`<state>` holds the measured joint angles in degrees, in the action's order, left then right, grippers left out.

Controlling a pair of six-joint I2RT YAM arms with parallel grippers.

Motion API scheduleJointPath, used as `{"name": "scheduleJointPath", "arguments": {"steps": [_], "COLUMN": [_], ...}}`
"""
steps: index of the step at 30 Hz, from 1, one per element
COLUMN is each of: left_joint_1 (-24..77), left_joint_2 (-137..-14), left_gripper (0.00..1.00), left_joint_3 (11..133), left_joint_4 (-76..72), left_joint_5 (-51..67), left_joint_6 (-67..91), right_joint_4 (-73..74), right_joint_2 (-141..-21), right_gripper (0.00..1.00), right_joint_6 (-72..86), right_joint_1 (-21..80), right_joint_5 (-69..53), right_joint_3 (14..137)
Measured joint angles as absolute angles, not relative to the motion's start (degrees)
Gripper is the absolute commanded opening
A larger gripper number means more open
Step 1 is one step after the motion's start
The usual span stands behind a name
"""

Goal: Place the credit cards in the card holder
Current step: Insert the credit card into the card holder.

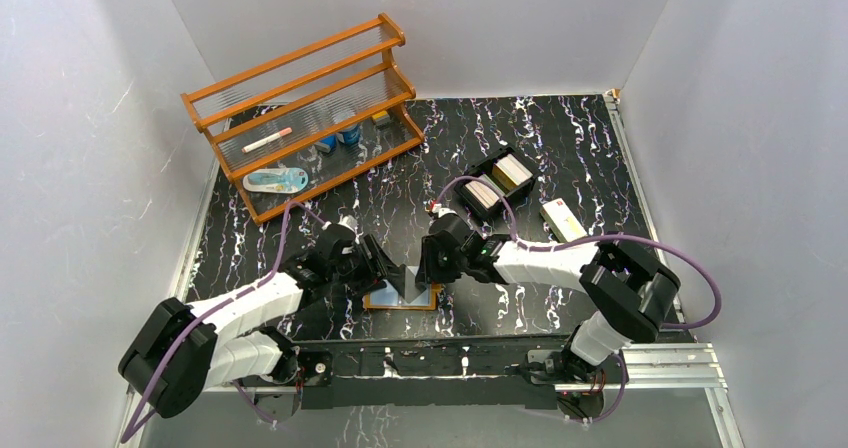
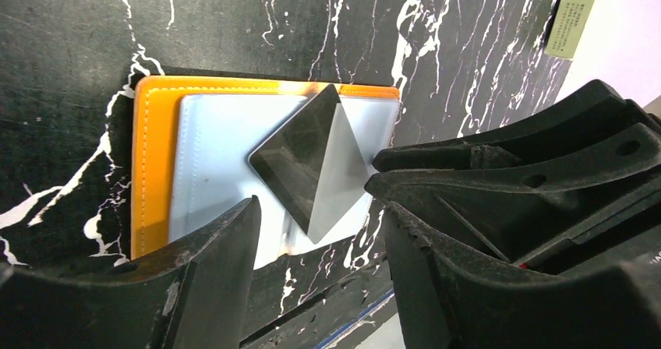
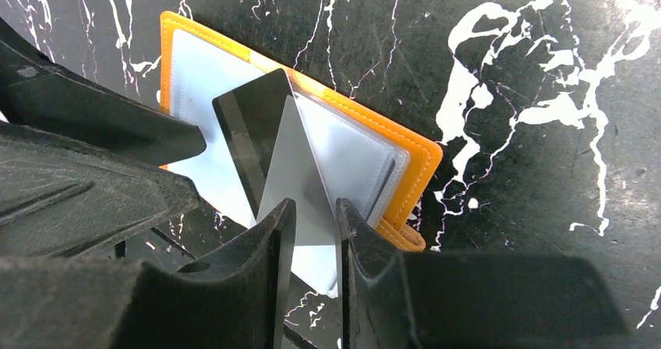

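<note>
On the black marbled tabletop (image 1: 560, 168) the open card holder (image 2: 152, 170) lies flat; a card (image 2: 312, 162) stands cornerwise over it, its near corner between the right hand's (image 3: 312, 224) narrow jaws, grip unconfirmed, while the left hand (image 2: 319, 224) gapes empty.

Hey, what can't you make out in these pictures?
Right wrist: whether the right fingers pinch the card; they cover its lower edge.
Top: most of the card holder, under the left fingers and right fingers.
Top: items on the orange rack, too small.

A lab test cell: plain white walls (image 1: 100, 88) enclosing a marbled table (image 1: 580, 138).
</note>
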<state>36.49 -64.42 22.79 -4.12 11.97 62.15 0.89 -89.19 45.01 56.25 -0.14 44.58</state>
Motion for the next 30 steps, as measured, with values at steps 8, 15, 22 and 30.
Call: {"name": "scheduleJointPath", "arguments": {"steps": [8,15,22,30], "left_joint_1": [36.47,36.49,36.49,36.49], "left_joint_2": [-64.45,-64.73,-65.39,-65.36], "left_gripper": [0.57,0.56,0.54,0.5], "left_joint_3": [19.88,17.19,17.17,15.55], "left_joint_4": [-7.29,-14.44,-15.18,-17.87], "left_joint_5": [11.31,11.11,10.68,10.26], "left_joint_6": [63.51,65.01,65.3,65.87], "right_joint_4": [-0.49,-2.59,0.56,1.02], "right_joint_2": [-89.19,-88.86,-87.39,-88.25], "right_gripper": [0.34,0.38,0.38,0.36], "right_joint_6": [46.78,47.79,45.34,43.9], "right_joint_1": [56.66,56.77,56.8,56.8], "right_joint_5": [-3.53,-4.8,-1.06,-1.06], "right_joint_3": [43.92,42.33,43.0,43.72]}}
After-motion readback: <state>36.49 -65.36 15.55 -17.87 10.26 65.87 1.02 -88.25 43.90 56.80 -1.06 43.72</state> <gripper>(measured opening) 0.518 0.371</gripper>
